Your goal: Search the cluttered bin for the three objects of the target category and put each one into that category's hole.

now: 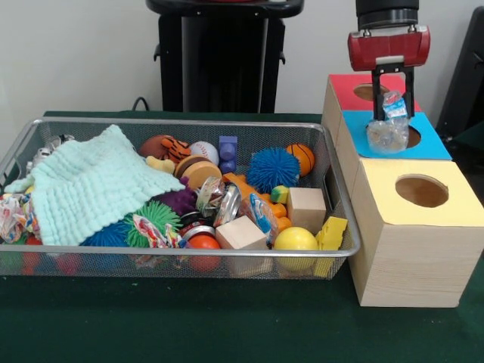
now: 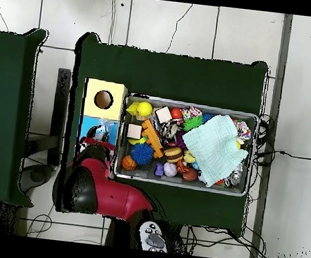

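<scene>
Gripper [image 1: 393,106] sits over the blue-topped box [image 1: 435,144], fingers narrow and clamped on a clear crinkly plastic packet [image 1: 389,130] with a bit of blue print near its top. Packet hangs right at the blue box's round hole [image 1: 412,137], partly covering it; can't tell if its bottom touches the rim. Red-topped box [image 1: 344,87] behind it with its own hole [image 1: 370,92], yellow-topped box [image 1: 423,215] nearest the camera, hole [image 1: 421,190] open. The three boxes stand in a row, touching, just beside the bin's right end.

Wire mesh bin [image 1: 344,227] on green table cloth [image 1: 227,325], packed. Mint knitted cloth [image 1: 91,189] covers the left part, draped over other toys. Right of it: small football [image 1: 155,145], tiger-striped toy [image 1: 178,149], baseball [image 1: 204,153], purple block [image 1: 228,151], blue spiky ball [image 1: 272,170], mini basketball [image 1: 301,159]. Front row: wooden cube [image 1: 240,233], second wooden cube [image 1: 306,208], yellow ball [image 1: 296,240], yellow foam piece [image 1: 331,233], orange-red ball [image 1: 203,243], green spiky ball [image 1: 151,219]. More shiny plastic wrappers [image 1: 219,200] lie mid-bin, between the cloth and the cubes. Rope toy [image 1: 13,215] at the far left end.

Overhead view: red arm [image 2: 106,191] reaches to the blue box [image 2: 89,128], gripper [image 2: 101,132] above it, packet barely readable there; yellow box [image 2: 114,91] next along, bin [image 2: 189,105] beside them, cloth [image 2: 215,148] spread at the end away from the boxes
</scene>
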You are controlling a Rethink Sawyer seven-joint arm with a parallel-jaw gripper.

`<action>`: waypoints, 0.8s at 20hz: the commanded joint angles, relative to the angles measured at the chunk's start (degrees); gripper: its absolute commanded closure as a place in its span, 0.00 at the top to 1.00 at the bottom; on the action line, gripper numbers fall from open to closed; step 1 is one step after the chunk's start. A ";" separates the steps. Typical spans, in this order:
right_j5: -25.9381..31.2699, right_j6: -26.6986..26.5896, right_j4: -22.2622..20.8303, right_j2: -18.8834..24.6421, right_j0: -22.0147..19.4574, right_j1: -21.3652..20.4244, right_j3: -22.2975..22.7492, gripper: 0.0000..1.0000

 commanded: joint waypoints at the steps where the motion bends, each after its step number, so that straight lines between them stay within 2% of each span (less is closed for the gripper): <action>1: 8.40 14.24 1.04 -0.21 -0.08 4.36 8.28 0.00; 16: 3.78 15.27 -1.34 0.41 -0.83 5.34 11.67 0.00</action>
